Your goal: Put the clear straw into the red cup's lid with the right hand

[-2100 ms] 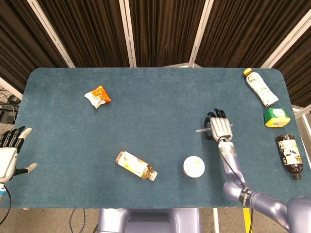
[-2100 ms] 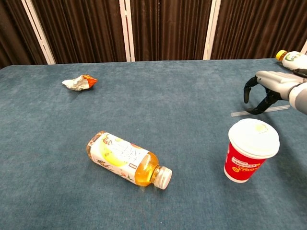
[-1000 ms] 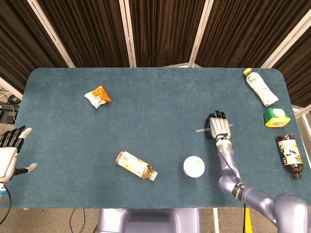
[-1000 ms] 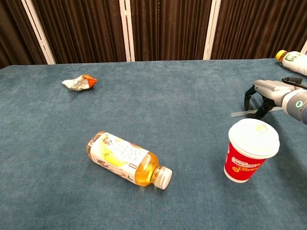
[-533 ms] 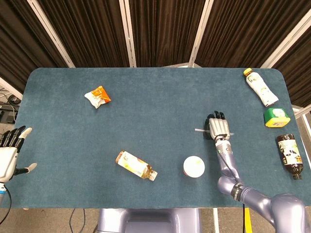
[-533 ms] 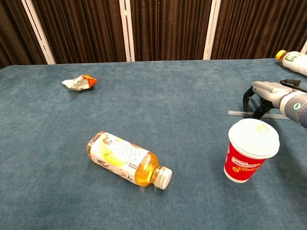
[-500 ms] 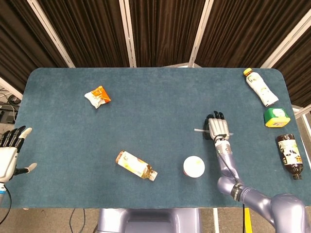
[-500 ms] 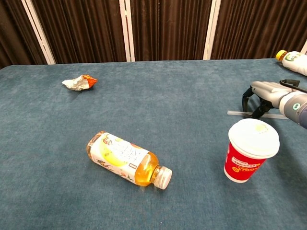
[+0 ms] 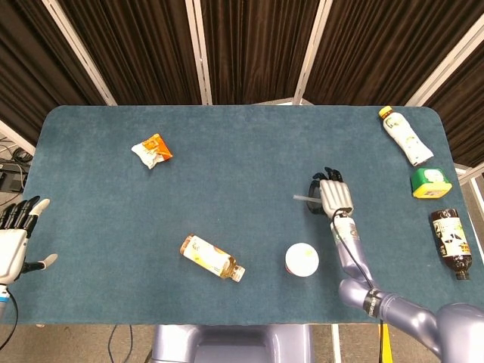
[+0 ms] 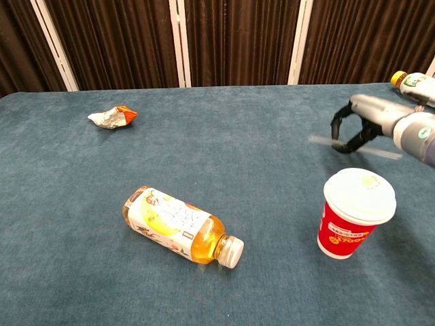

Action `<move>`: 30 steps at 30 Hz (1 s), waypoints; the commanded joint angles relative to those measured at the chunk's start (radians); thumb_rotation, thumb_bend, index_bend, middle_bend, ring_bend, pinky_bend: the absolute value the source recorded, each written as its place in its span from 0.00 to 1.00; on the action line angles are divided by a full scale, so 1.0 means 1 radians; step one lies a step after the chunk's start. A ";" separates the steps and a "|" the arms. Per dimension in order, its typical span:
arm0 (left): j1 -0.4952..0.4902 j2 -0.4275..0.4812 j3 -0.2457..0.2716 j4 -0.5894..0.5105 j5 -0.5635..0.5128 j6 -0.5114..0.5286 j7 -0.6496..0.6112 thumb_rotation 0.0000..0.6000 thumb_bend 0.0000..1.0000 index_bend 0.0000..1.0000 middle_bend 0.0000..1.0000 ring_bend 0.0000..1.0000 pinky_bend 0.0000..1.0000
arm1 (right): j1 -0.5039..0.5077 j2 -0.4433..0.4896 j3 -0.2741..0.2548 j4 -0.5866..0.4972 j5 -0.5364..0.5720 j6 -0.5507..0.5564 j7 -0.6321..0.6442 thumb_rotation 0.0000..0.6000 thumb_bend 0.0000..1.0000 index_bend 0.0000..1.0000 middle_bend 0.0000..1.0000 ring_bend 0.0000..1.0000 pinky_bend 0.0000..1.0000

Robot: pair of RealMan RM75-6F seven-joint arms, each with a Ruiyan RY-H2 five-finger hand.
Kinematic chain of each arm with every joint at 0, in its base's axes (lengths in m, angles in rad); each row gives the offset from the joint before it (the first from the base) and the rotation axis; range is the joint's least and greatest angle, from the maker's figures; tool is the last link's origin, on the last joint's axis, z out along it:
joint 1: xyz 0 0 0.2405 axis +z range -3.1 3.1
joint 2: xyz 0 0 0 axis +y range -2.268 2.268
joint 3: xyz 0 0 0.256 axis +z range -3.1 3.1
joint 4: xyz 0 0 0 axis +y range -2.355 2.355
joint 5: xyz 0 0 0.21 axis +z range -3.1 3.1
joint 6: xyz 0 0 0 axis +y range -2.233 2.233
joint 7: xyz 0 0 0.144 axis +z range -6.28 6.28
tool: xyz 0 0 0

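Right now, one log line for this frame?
right hand: holds straw, lifted | cup: upright, lid on | left hand: open, idle

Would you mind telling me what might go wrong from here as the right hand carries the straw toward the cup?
1. The right hand pinches the thin straw roughly crosswise, so it may slip or twist before being tipped upright.
2. The red cup stands free on the table; an off-centre push on its lid could tip it.
3. The lid's opening looks small, so the straw tip may miss it.
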 commanded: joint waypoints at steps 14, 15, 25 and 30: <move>0.002 -0.004 0.001 -0.001 0.003 0.008 0.014 1.00 0.15 0.00 0.00 0.00 0.00 | -0.294 0.438 0.329 -0.785 0.181 0.027 0.601 1.00 0.40 0.61 0.23 0.00 0.00; 0.003 -0.005 0.002 -0.001 0.004 0.010 0.016 1.00 0.15 0.00 0.00 0.00 0.00 | -0.314 0.455 0.341 -0.810 0.185 0.020 0.635 1.00 0.40 0.61 0.24 0.00 0.00; 0.009 -0.015 0.005 0.004 0.014 0.027 0.030 1.00 0.15 0.00 0.00 0.00 0.00 | -0.473 0.548 0.408 -0.963 0.100 -0.087 0.986 1.00 0.40 0.62 0.24 0.00 0.00; 0.011 -0.016 0.006 0.008 0.017 0.029 0.028 1.00 0.15 0.00 0.00 0.00 0.00 | -0.485 0.534 0.395 -1.013 0.060 -0.050 1.015 1.00 0.40 0.62 0.24 0.00 0.00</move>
